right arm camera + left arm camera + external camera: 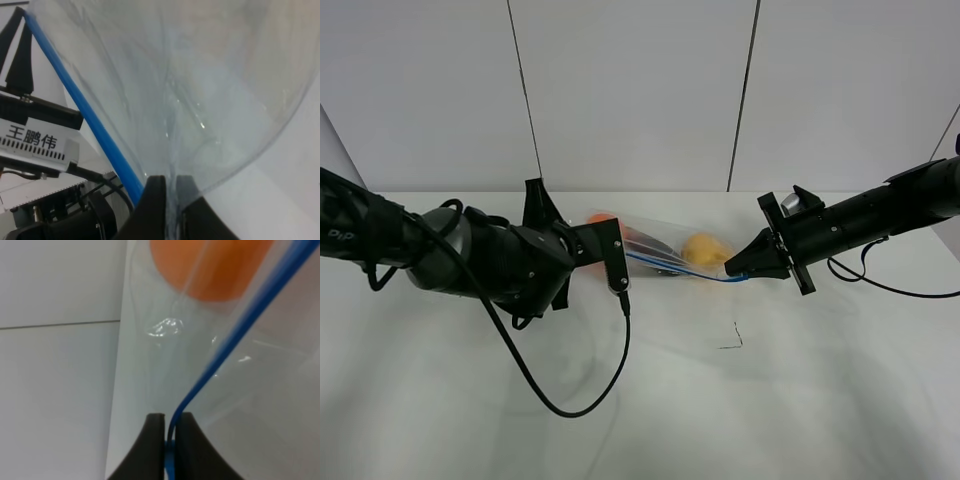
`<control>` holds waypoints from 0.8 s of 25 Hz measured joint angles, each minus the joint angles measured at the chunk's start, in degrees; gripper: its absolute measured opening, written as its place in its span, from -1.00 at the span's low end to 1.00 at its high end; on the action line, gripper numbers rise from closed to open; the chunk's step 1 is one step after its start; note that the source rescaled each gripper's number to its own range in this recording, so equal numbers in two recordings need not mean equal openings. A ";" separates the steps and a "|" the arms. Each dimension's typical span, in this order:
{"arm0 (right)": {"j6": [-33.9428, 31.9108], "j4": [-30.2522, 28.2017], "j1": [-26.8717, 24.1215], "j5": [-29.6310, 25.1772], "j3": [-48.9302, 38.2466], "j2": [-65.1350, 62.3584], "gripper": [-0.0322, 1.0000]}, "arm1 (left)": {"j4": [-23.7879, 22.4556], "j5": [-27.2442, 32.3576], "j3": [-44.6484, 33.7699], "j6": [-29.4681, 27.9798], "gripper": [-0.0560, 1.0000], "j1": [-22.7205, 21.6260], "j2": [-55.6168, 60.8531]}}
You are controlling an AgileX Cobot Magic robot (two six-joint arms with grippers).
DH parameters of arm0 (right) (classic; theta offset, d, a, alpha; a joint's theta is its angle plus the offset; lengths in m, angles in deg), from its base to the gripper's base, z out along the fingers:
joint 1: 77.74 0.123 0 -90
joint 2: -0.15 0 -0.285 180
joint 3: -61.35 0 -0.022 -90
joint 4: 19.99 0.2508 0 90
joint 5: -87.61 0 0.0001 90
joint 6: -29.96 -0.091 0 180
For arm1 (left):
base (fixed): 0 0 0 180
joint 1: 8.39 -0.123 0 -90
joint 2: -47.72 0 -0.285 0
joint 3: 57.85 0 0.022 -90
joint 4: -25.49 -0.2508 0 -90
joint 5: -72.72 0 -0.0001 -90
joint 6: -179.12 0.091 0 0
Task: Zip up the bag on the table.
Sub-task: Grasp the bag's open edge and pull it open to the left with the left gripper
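Observation:
The clear bag (665, 245) hangs stretched between my two grippers over the white table (800, 410). Orange (604, 218), dark purple and yellow (706, 249) produce show through it. Its blue zipper strip (680, 268) runs along the near edge. My left gripper (622, 250) is shut on the strip's left end; in the left wrist view its jaws (170, 416) pinch the blue strip (235, 335) below the orange piece (210, 265). My right gripper (730, 272) is shut on the bag's right corner, its jaws (170, 177) closed on plastic (210, 85) beside the strip (85, 110).
A black cable (575, 405) loops from the left arm down over the table's front. A small dark mark (732, 340) lies on the table below the bag. Grey wall panels stand behind the far edge.

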 joint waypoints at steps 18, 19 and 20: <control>0.00 0.00 0.00 0.00 0.18 0.00 -0.94 | -0.48 -0.80 0.00 0.00 -0.89 -2.14 0.00; 0.00 0.00 0.00 0.00 0.24 0.00 -0.94 | -0.48 -0.80 0.00 0.00 -0.89 -2.13 0.00; 0.00 0.00 0.00 0.00 0.24 0.00 -0.94 | -0.48 -0.80 0.00 0.00 -0.89 -2.24 0.00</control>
